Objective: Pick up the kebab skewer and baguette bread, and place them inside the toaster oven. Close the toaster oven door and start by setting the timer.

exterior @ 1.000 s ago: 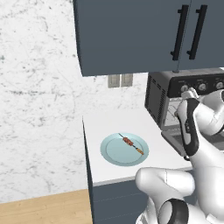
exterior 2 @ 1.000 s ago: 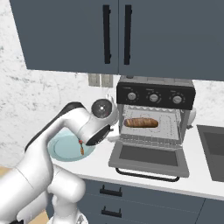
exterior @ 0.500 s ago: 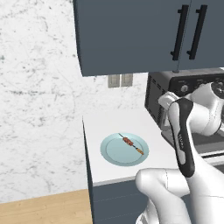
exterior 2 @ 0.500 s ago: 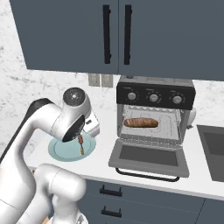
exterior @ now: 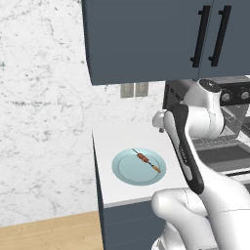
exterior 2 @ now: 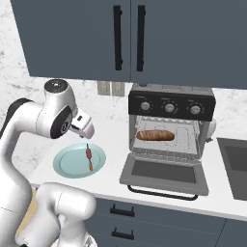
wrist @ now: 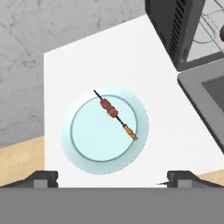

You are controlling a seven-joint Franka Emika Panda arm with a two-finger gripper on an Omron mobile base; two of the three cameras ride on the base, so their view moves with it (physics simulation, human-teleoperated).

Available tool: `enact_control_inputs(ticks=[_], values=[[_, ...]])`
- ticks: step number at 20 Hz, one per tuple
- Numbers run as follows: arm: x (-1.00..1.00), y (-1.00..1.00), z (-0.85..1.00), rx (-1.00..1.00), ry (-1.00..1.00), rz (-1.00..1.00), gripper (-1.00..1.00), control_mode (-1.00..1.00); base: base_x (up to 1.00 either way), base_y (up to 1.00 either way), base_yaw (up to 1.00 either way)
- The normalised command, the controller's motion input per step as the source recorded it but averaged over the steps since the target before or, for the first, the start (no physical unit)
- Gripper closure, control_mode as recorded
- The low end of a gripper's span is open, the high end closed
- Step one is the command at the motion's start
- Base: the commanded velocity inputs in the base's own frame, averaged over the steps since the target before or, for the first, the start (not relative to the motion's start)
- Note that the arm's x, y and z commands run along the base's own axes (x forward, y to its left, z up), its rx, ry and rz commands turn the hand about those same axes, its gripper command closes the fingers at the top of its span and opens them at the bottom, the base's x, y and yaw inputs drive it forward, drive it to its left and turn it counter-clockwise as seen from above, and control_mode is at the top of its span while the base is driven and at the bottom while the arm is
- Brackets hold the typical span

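The kebab skewer (wrist: pixel 116 113) lies slanted across a pale blue plate (wrist: pixel 87 140) on the white counter, also seen as the skewer (exterior 2: pixel 89 157) and the skewer (exterior: pixel 147 161). My gripper (wrist: pixel 112 177) hovers above the plate, open, its tips wide apart with nothing between them; the hand (exterior 2: pixel 85 125) hangs just over the plate's far edge. The baguette bread (exterior 2: pixel 155 135) rests on the wire rack inside the toaster oven (exterior 2: pixel 171 103). The toaster oven door (exterior 2: pixel 164 173) is dropped fully open, its black handle toward me.
Dark blue wall cabinets (exterior 2: pixel 130 38) hang above. A sink (exterior 2: pixel 234 166) sits right of the oven. The counter (exterior: pixel 110 141) ends just left of the plate, against a marble wall (exterior: pixel 44 122). A wall outlet (exterior: pixel 134 90) is behind the plate.
The arm has swung left from the oven mouth to above the plate, gripper staying open. The baguette stays on the rack and the skewer has not moved.
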Motion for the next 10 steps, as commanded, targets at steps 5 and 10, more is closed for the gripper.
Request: enact_control_inputs(ticks=[5,10], values=[[0.0,-0.04,-0.34,-0.18,0.05,0.25,-1.0,-1.0,0.0,0.0,0.0],[0.07,0.0,-0.78,-0.1,0.0,0.2,-1.0,-1.0,0.0,0.0,0.0]])
